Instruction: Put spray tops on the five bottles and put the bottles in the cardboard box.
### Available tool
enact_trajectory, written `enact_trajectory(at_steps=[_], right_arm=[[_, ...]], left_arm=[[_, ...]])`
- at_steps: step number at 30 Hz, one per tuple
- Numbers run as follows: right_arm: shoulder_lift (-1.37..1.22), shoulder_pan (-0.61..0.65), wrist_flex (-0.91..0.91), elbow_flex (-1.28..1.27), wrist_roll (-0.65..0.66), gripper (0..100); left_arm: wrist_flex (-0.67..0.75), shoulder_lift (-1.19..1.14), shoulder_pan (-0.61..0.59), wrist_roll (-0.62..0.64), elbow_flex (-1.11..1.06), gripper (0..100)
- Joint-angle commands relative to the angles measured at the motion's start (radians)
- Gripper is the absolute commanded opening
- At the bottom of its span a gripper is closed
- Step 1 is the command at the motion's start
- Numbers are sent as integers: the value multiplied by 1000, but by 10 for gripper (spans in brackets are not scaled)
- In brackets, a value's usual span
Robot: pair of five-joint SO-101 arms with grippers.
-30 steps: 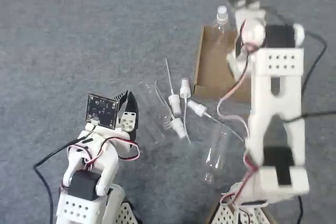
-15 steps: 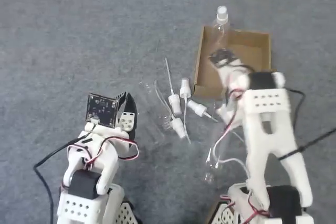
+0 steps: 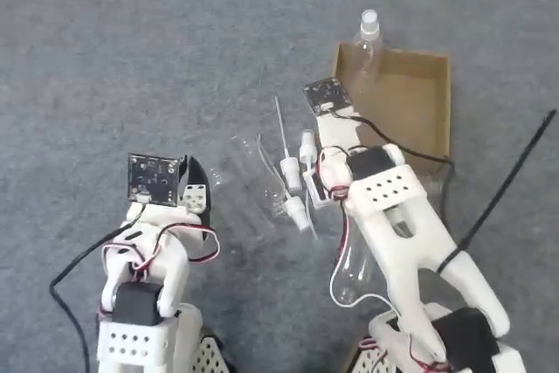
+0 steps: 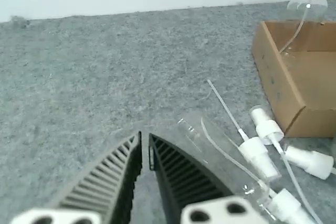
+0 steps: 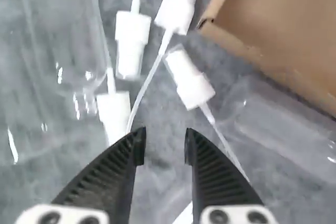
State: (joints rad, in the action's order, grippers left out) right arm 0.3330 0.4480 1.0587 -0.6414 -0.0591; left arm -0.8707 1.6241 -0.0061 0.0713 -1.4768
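right wrist view, entry one: right end effector [image 5: 164,139], released, jaws apart with nothing between them, low over the table [image 3: 105,67]. first spray top [image 5: 191,83], white, lies just beyond the jaw tips, its thin dip tube [image 5: 212,119] running back beside one jaw. second spray top [image 5: 113,111] lies just beside the other jaw tip. third spray top [image 5: 131,38] and fourth spray top [image 5: 180,4] lie farther off, the fourth nearest a corner of the cardboard box [image 5: 273,19]. the tubes of these tops lie apart on the grey surface.

entry two: first uncapped bottle [image 5: 286,132], clear, on its side near the box wall and just beside the parted jaws; in the high view the right arm [image 3: 393,216] lies over most of it. second uncapped bottle [image 5: 44,56], clear, on its side on the far side of the spray tops from the box.

entry three: cardboard box, open-topped, toward the table's far right in the high view; capped bottle [image 3: 367,37] leans at its far left corner, white head above the rim.

entry four: left end effector [image 4: 145,144], clenched to a thin slit on nothing, well apart from the box; the second uncapped bottle lies just ahead of its tips, the spray tops beyond that.
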Motion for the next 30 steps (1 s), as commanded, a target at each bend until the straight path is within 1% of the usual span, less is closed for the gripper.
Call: enact_trajectory(at_steps=[1,12,16,20,22,23,24,28,30], right_arm=[[-24,-28,-48,6,-20,77],[-53,-257,-36,-55,-11,77],[-51,-332,-33,-64,43,77],[-50,-394,-33,-63,44,77],[-48,-375,-35,-52,43,77],[-47,-346,-33,-38,43,77],[-41,-314,-27,-26,40,77],[2,-160,18,46,-46,77],[7,-84,12,66,-57,77]], left_arm=[[5,20,-6,9,-2,12],[5,20,-6,9,-2,12],[5,20,-6,9,-2,12],[5,20,-5,9,-2,12],[5,20,0,9,-2,12],[6,20,2,9,-2,12],[6,20,2,9,-2,12],[6,20,-5,9,-2,12],[6,20,-5,9,-2,12]])
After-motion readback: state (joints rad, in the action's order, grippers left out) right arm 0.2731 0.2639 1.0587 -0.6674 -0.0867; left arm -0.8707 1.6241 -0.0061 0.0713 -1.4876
